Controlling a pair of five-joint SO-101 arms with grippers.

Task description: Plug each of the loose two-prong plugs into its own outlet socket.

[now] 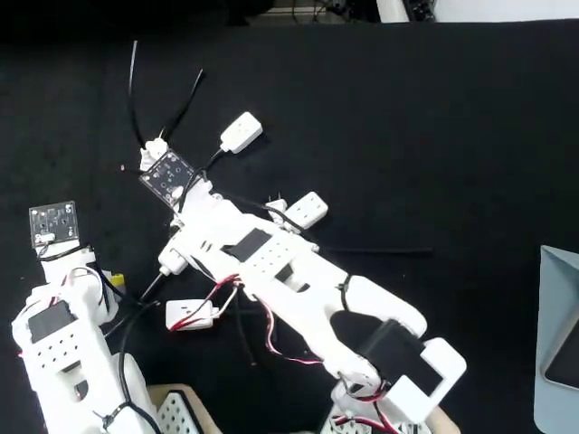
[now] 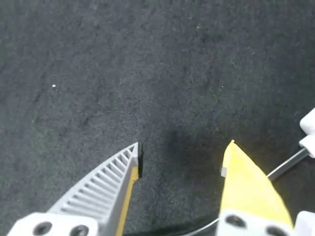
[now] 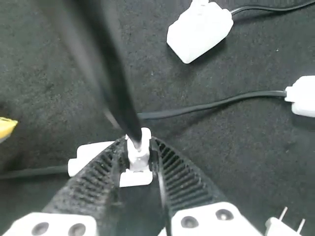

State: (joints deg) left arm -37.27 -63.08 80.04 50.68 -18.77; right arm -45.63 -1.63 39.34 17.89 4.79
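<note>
Closest in, my right gripper is clamped on a small white plastic plug, with its dark ribbed fingers pressing the plug body from both sides. The plug's thick black cord rises from it toward my wrist camera. Just beside one finger, a flat white plastic piece lies on the black cloth table. Farther off, a white rectangular block lies on its own black cord. Close beside my gripper's base is a second white plug with two bare metal prongs. My left gripper hangs over the cloth, its grey ribbed finger and yellow finger spread well apart. From above, my right arm lies diagonally across the table, and my left arm sits at the near left corner.
</note>
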